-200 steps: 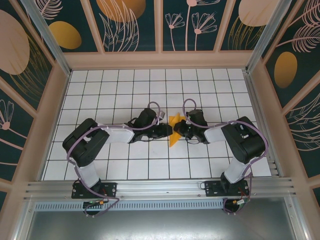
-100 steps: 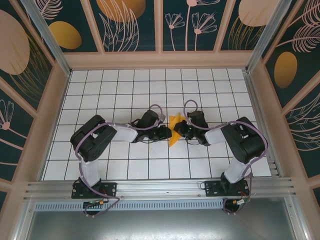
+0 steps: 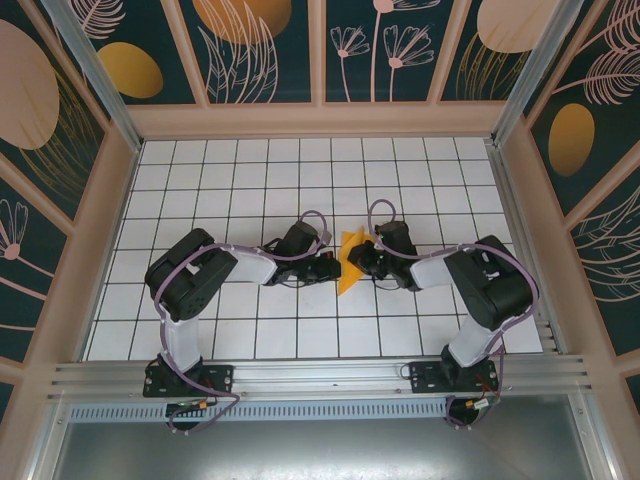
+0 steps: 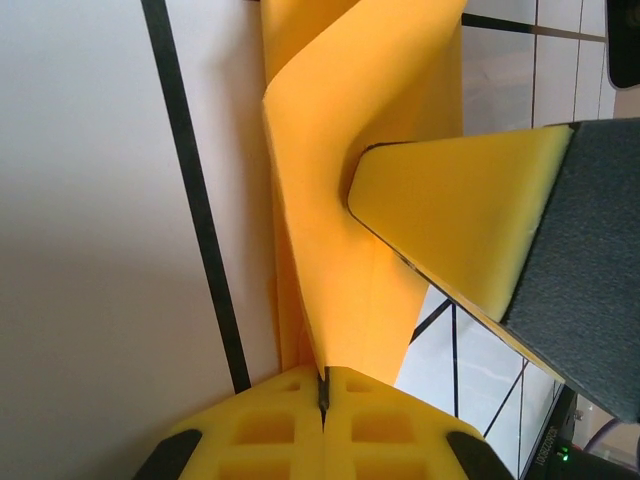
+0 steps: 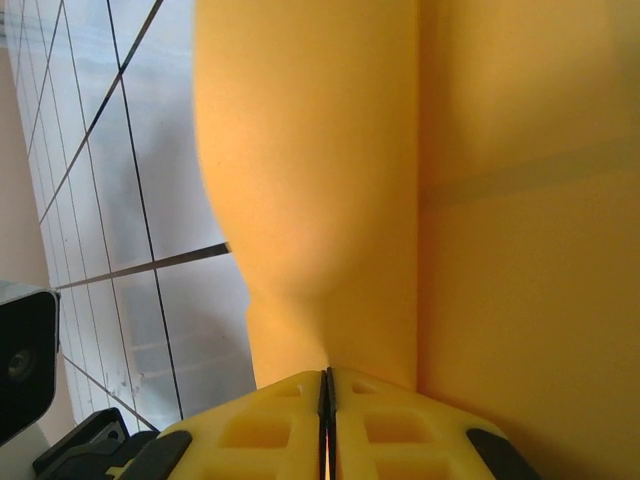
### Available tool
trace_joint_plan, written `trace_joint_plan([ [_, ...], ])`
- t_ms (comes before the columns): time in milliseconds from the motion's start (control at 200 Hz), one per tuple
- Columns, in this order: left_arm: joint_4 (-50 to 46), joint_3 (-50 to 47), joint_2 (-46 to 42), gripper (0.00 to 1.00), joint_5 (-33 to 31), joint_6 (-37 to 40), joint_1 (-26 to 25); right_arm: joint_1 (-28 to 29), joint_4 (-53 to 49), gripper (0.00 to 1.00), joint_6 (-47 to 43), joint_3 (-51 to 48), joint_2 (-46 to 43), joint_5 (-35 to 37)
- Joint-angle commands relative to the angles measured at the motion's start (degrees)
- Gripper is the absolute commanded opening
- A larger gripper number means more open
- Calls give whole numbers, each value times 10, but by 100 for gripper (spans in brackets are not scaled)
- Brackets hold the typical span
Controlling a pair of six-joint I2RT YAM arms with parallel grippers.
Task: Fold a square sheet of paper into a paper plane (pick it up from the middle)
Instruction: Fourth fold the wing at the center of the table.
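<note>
The orange-yellow sheet of paper (image 3: 346,279), folded into a narrow pointed shape, rests on the white tiled table (image 3: 300,180) between the two grippers. My left gripper (image 3: 334,266) is shut on its left side. In the left wrist view the fingertips (image 4: 325,385) pinch a paper edge (image 4: 340,150), and a finger of the right gripper (image 4: 460,220) presses into the fold from the right. My right gripper (image 3: 359,262) is shut on the opposite side, and in its wrist view the jaws (image 5: 326,382) meet on the paper (image 5: 450,200).
Wooden frame walls with dark patterned panels (image 3: 320,50) enclose the table on three sides. A metal rail (image 3: 320,375) carrying the arm bases runs along the near edge. Open tiles lie behind and in front of the paper.
The left gripper's jaws have shut on the paper's edge, and the left arm has come down slightly. The right gripper has stayed on the paper.
</note>
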Motion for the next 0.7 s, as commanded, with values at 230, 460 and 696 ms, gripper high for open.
trace_joint_plan([
  [230, -11, 6, 14, 0, 14, 23, -3, 0, -25, 14, -25, 13, -21, -14],
  [460, -13, 8, 14, 0, 20, 35, -2, 0, -21, 14, -34, 32, -19, -26],
  [696, -21, 14, 19, 0, 28, 49, -2, -1, -80, 14, -42, 56, 8, 16],
])
